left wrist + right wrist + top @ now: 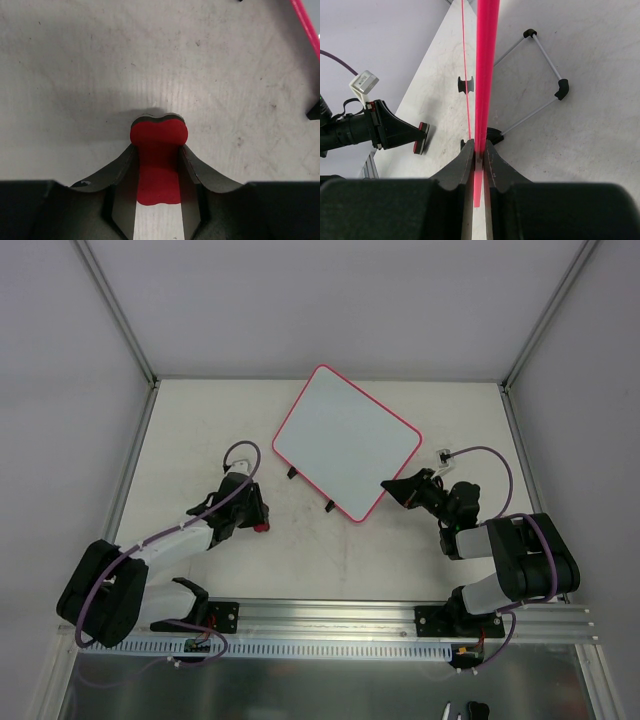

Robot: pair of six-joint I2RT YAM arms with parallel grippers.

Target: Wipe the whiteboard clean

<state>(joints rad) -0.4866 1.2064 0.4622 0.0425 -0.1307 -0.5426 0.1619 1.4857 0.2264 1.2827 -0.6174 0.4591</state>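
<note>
The whiteboard [345, 440] lies at an angle in the middle of the table, white with a pink rim and no writing showing. My right gripper [392, 487] is shut on its lower right edge. In the right wrist view the rim [486, 60] runs edge-on between the jaws of that gripper [481, 155]. My left gripper [260, 518] hovers left of the board, shut on a small red eraser [262, 527]. In the left wrist view the eraser [158, 135] sticks out past the fingertips of the left gripper [158, 152], above bare table, with the board's rim [306, 25] at top right.
Two black clips [292, 473] jut from the board's near left edge. A thin wire stand [540, 75] with black corners lies under the board's back side. Metal frame posts [115, 310] and white walls enclose the table. An aluminium rail [330, 615] runs along the near edge.
</note>
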